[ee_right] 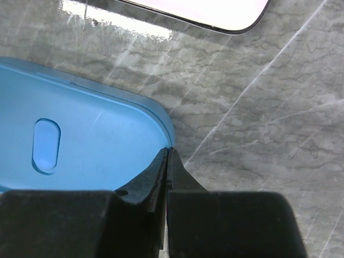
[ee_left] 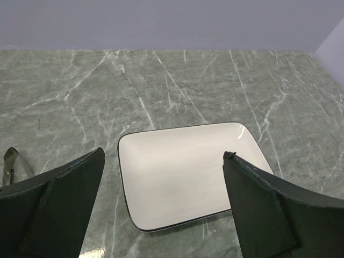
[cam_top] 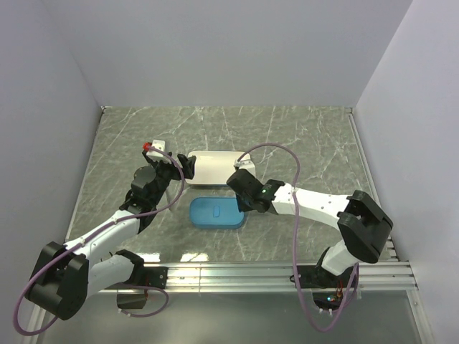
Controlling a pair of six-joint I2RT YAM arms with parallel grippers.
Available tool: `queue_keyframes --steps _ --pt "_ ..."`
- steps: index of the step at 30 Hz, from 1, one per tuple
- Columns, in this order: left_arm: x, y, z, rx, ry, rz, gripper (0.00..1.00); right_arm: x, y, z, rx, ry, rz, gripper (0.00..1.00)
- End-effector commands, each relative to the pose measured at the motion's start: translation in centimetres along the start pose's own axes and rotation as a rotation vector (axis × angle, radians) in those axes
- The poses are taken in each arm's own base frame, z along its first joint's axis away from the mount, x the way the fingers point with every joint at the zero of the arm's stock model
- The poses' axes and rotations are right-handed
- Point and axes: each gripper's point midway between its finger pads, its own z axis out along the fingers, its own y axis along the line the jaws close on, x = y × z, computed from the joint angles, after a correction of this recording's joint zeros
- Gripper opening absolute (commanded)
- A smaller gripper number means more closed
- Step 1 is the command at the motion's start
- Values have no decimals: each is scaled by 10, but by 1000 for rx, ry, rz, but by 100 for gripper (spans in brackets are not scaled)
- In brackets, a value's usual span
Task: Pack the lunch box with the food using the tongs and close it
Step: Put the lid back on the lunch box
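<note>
The blue lunch box (cam_top: 215, 213) lies on the table with its flat lid (ee_right: 91, 134) on top, the small oval tab (ee_right: 46, 145) showing. My right gripper (ee_right: 167, 151) is shut, nothing between its fingers, and its tips sit at the lid's right rim; the top view shows it (cam_top: 242, 204) by the box's right end. My left gripper (ee_left: 164, 152) is wide open and empty, high up by the left end of the white plate (ee_left: 183, 172). One end of the grey metal tongs (ee_left: 9, 163) lies on the table to its left. No food is in view.
The white plate (cam_top: 212, 168) is bare and lies just behind the lunch box. Grey walls close in the marble table on the left, back and right. A metal rail (cam_top: 287, 274) runs along the near edge by the arm bases.
</note>
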Motion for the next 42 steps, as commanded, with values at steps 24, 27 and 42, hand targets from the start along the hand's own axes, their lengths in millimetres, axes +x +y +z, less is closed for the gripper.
queue_keyframes --steps 24,27,42 --pt "-6 -2 2 6 -25 -2 99 -32 -10 -25 38 -104 11 50" --pt "-6 -2 2 2 -28 -4 99 -48 -12 -39 40 -164 18 54" --pt "-14 1 -1 -19 -53 -11 99 -136 -67 -78 10 -471 118 58"
